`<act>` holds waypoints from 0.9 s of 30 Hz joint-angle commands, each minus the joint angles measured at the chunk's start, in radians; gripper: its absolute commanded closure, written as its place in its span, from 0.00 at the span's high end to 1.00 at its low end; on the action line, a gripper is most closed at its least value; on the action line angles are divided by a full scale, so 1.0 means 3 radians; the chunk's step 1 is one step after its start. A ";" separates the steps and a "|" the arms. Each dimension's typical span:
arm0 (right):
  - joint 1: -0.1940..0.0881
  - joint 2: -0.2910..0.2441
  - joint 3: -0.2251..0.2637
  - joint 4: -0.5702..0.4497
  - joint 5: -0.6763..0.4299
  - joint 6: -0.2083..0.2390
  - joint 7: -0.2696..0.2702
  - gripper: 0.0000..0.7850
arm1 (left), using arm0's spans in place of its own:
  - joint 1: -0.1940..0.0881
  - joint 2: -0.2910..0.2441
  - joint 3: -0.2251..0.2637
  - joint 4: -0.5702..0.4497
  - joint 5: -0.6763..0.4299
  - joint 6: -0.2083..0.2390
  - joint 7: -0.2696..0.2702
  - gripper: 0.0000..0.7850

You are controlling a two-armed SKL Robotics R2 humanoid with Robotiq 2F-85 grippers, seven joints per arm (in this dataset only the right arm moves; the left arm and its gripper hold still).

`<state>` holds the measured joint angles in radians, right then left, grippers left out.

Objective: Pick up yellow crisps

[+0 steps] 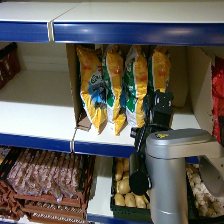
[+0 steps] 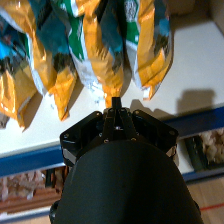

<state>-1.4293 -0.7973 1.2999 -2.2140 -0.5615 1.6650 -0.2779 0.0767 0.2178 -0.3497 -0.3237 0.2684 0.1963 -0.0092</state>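
right gripper (image 2: 116, 104) at shelf's (image 1: 45, 117) front edge, below four yellow crisps (image 1: 134, 87) bags in cardboard tray (image 1: 82, 122); fingers closed together, gripping nothing. your risk: bags packed touching, so closed tips may shove or snag neighbour.

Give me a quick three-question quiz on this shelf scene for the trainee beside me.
1. How many yellow crisps bags stand on the middle shelf?
2. True or false: the right gripper is below the potatoes.
3. Which lies on the lowest level at the robot's left: A) dark red packets B) bottles C) tins?

Key: 1. Four. 2. False; it is up at the crisps' shelf. 3. A.
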 commanded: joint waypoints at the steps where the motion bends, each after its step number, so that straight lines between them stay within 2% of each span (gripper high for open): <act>1: 0.0013 -0.0025 0.0016 0.0002 0.0132 0.0038 0.0019 0.00 | 0.0000 0.0000 0.0000 0.0000 0.0000 0.0000 0.0000 0.00; 12: 0.0027 -0.0075 0.0007 0.0002 0.0409 0.0099 0.0029 0.00 | 0.0000 0.0000 0.0000 0.0000 0.0000 0.0000 0.0000 0.00; 20: 0.0055 -0.0126 0.0063 0.0002 0.0675 0.0100 0.0063 0.00 | 0.0000 0.0000 0.0000 0.0000 0.0000 0.0000 0.0000 0.00; 22: 0.0053 -0.0158 0.0071 0.0002 0.0680 0.0104 0.0065 0.03 | 0.0000 0.0000 0.0000 0.0000 0.0000 0.0000 0.0000 0.00; 23: 0.0048 -0.0184 0.0080 0.0002 0.0680 0.0109 0.0083 0.14 | 0.0000 0.0000 0.0000 0.0000 0.0000 0.0000 0.0000 0.00; 24: 0.0046 -0.0192 0.0082 0.0002 0.0680 0.0110 0.0091 0.69 | 0.0000 0.0000 0.0000 0.0000 0.0000 0.0000 0.0000 0.00; 25: 0.0045 -0.0202 0.0084 0.0003 0.0680 0.0110 0.0100 1.00 | 0.0000 0.0000 0.0000 0.0000 0.0000 0.0000 0.0000 0.00; 27: 0.0044 -0.0219 0.0082 0.0006 0.0680 0.0110 0.0093 1.00 | 0.0000 0.0000 0.0000 0.0000 0.0000 0.0000 0.0000 0.00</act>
<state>-1.4157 -0.8593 1.3249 -2.2129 -0.3575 1.6979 -0.2491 0.0767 0.2178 -0.3497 -0.3237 0.2684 0.1963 -0.0092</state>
